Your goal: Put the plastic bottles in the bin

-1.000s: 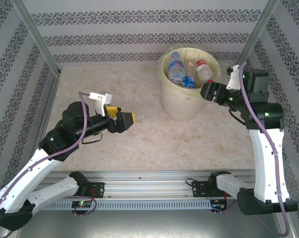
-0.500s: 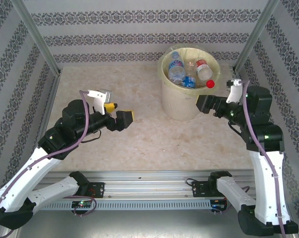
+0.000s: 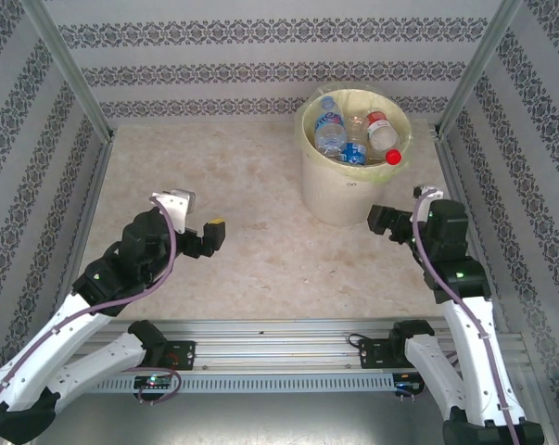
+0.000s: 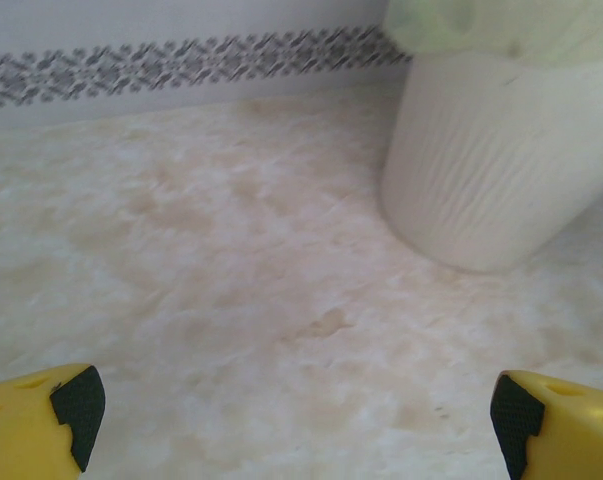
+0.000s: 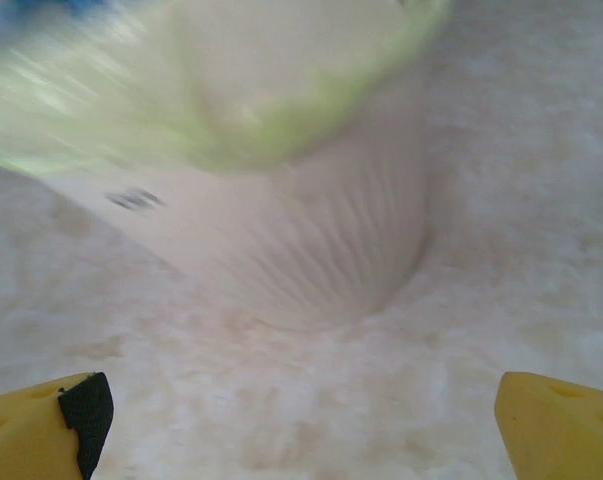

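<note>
- A big round cream-white plastic bin (image 3: 339, 195) stands on the flat beige stone-look table (image 3: 242, 167), far back and to the right.
- A thin pale yellow plastic bag (image 3: 309, 119) lines the bin and folds over its rim.
- A few small clear plastic bottles (image 3: 331, 126) lie inside the bin, all mixed together.
- One bottle has a blue cap and a blue label. Another one (image 3: 381, 130) has a red label. A third one (image 3: 393, 157) shows a red cap and leans by the right side of the rim.
- The left gripper (image 3: 210, 235) is on the left part of the table, well apart from the bin, and it points toward the bin.
- In the left wrist view the left gripper (image 4: 291, 420) has its jaws spread wide. One yellow finger (image 4: 36, 420) is at each bottom corner, with bare table between them and nothing held.
- That view shows the ribbed side of the bin (image 4: 491, 170) at the upper right, sitting flat on the table.
- The right gripper (image 3: 382, 221) is near the bin, just in front of it and a bit to the right, not touching it.
- In the right wrist view the right gripper (image 5: 301, 420) also has its jaws spread wide, and it holds nothing.
- The bin (image 5: 321, 230) looks blurry in that view, with the yellow-green bag (image 5: 181, 110) smeared across the top.
- Pale walls with grey flower-pattern stripes (image 3: 260, 69) stand around the table.
- A long silver metal rail (image 3: 279, 336) runs along the near edge, where both arms are fixed.
</note>
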Motion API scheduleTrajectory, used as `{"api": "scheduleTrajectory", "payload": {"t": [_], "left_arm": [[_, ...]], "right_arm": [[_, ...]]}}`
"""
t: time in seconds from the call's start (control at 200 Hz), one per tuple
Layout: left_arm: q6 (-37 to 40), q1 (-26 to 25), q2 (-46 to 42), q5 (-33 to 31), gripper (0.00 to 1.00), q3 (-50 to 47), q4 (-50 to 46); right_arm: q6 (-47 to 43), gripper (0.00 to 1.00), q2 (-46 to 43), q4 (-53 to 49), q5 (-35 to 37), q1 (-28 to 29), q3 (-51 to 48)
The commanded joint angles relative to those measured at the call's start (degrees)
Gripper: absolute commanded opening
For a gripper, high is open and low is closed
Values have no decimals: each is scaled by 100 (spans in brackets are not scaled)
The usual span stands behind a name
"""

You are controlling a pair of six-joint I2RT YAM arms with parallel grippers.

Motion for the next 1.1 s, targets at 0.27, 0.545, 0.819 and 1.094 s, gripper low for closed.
{"api": "scheduleTrajectory", "payload": {"t": [0.27,0.545,0.819,1.094], "left_arm": [[21,47,-189,-1306,100,-988,354],[163,421,-257,-1380,100,-1464,678],[279,1487,-239,-680,100,-1833,1096],[650,2217,-20,-350,100,-2396,2139]], "right_arm": [[-427,98,4,3422,2277,8,-2228],[-948,98,1217,5545,2584,3,-2919],[-1212,98,2471,7024,2519,29,-3031],[-1427,98,3710,8486,2375,72,-2925]]}}
